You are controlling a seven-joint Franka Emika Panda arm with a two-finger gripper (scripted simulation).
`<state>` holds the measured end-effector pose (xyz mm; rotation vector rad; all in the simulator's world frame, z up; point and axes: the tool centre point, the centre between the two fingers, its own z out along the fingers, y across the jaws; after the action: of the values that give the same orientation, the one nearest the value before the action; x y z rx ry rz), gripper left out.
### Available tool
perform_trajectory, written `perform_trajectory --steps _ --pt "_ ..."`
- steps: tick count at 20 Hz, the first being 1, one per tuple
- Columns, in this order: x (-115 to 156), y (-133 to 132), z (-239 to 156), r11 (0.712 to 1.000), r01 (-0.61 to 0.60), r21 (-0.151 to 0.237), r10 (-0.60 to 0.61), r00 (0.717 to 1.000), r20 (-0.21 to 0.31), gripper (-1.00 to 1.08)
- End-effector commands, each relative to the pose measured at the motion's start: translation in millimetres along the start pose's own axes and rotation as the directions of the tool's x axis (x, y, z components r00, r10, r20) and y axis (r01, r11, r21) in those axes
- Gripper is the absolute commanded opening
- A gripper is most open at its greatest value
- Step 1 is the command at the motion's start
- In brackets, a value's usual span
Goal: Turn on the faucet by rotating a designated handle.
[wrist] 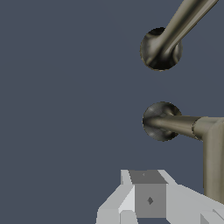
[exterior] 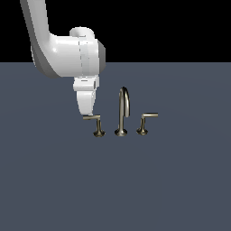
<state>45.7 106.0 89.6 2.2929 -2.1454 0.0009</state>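
Note:
The faucet [exterior: 122,113] stands on the grey floor, with a tall arched spout between two lever handles. The handle [exterior: 96,122] is the one on the exterior view's left, and its thin lever arm points left. My gripper [exterior: 86,113] hangs straight down with its fingertips at the free end of that lever. The fingers look closed together and hold nothing. I cannot tell whether they touch the lever. In the wrist view the handle [wrist: 175,124] runs from its round base to a bent lever beside my gripper [wrist: 148,176]. The spout base [wrist: 160,49] lies beyond it.
The twin handle [exterior: 144,123] stands on the spout's other side, with its arm pointing to the exterior view's right. The flat dark grey floor [exterior: 115,189] spreads all around the faucet set. My white arm [exterior: 67,49] comes in from the upper left.

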Motion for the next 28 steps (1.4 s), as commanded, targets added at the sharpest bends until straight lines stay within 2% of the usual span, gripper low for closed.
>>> perform_trajectory --steps 1,8,19,21,28 --pt "-0.1 -0.6 -0.3 1.000 -0.001 0.001 0.001 1.000 0.001 -1.00" --pt "-0.9 0.4 -1.6 1.000 0.004 0.001 -0.004 1.000 0.001 -1.00" --pt "-19.4 35.3 -1.7 1.000 0.004 0.001 -0.004 1.000 0.001 -1.00" --pt "-13.5 27.5 -1.7 1.000 -0.003 0.010 0.003 1.000 0.002 -1.00" --pt "-11.3 50.6 -1.5 1.000 0.000 0.006 0.000 1.000 0.002 -1.00"
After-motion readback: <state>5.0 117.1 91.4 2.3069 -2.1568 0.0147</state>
